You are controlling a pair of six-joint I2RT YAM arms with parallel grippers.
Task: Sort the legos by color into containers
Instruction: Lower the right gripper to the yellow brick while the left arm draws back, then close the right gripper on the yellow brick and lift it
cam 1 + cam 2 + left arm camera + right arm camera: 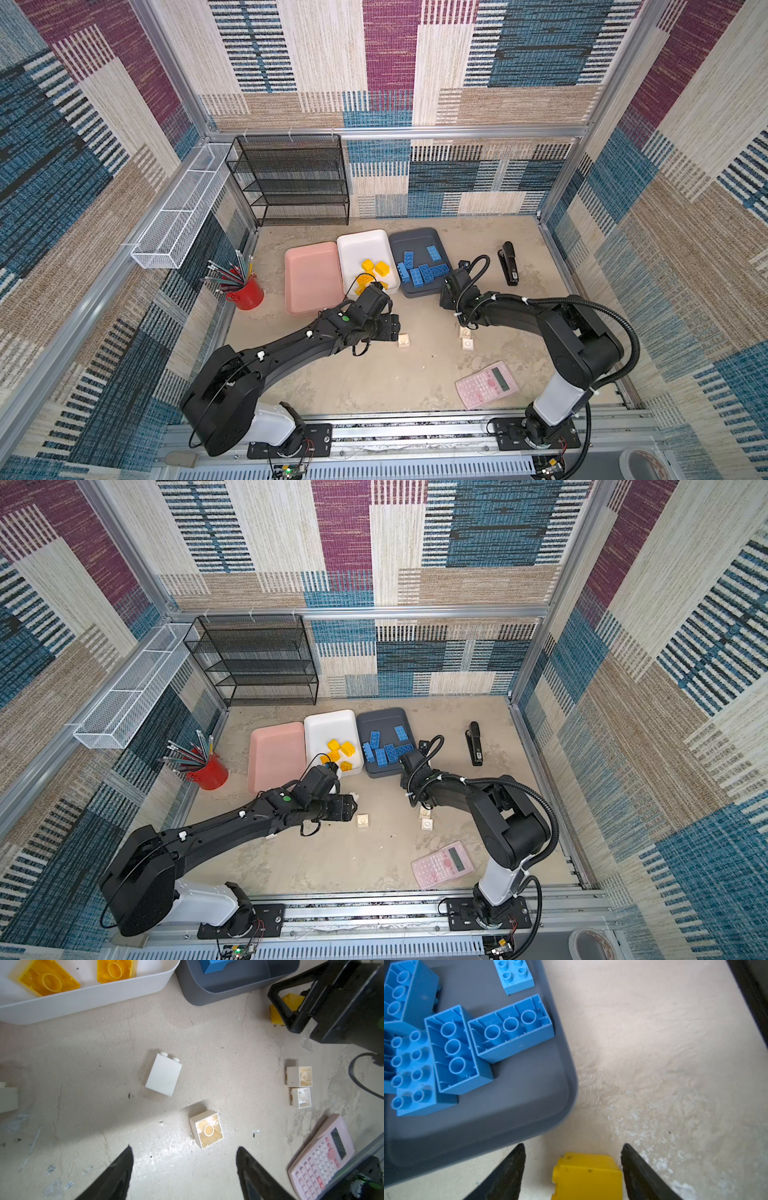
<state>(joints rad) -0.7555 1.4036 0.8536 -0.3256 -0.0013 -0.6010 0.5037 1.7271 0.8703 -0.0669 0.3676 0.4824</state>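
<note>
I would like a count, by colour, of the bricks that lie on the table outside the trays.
White bricks: 5, one cut off at the left wrist view's edge
Yellow brick: 1
Blue bricks: 0, all in the grey tray
Total: 6

blue legos (452, 1049): smooth glossy plastic
grey tray (519, 1105): matt plastic
table (654, 1043): rough, matt
black rack (291, 178): metal mesh

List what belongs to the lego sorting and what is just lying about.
Job: blue studded plastic bricks, yellow chunky plastic bricks, small cream plastic bricks, pink plastic tray, white plastic tray, dark grey plastic tray.
Lying about: red pencil cup, black stapler, pink calculator, black mesh shelf, white wire basket.
</note>
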